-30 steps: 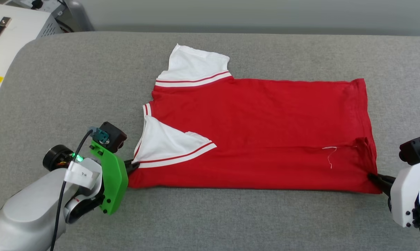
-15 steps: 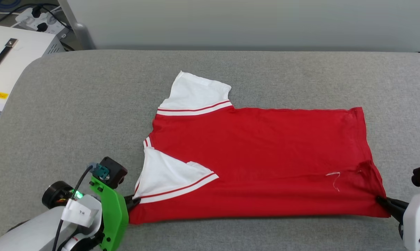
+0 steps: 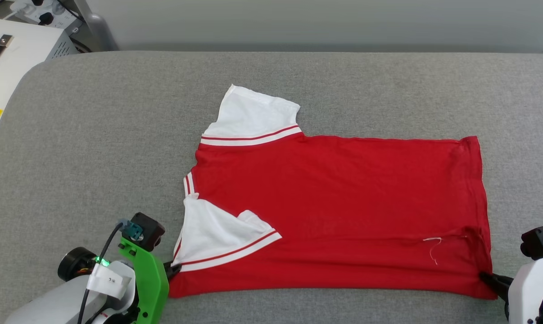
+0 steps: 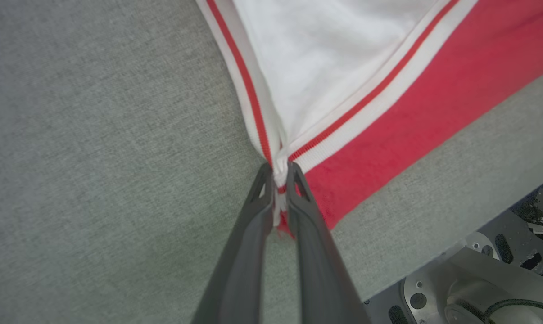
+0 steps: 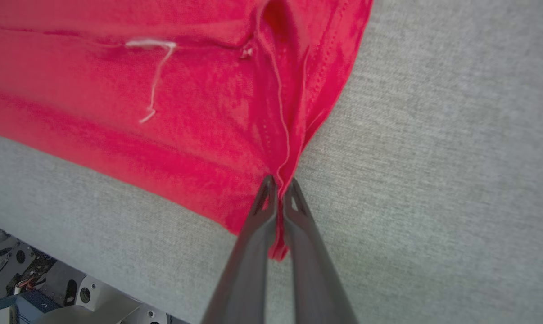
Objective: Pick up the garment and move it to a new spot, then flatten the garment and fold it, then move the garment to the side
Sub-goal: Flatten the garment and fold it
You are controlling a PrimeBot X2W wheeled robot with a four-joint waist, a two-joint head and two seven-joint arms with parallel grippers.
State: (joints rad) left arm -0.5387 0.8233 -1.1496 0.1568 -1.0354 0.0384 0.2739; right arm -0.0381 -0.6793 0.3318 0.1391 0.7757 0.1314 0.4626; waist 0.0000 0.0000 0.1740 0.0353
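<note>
The left gripper clamps the garment by a sleeve corner between its tips, the right gripper by a hem corner.

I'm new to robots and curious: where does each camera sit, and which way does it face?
Head view: on the robot's head, facing forward and down at the red jersey on the grey table; left claw and right claw at lower corners.
Left wrist view: on the left wrist, looking along its dark fingers, shut on the white sleeve.
Right wrist view: on the right wrist, along its fingers, shut on the hem corner.
Shared: head and right wrist views both show the loose white thread.
</note>
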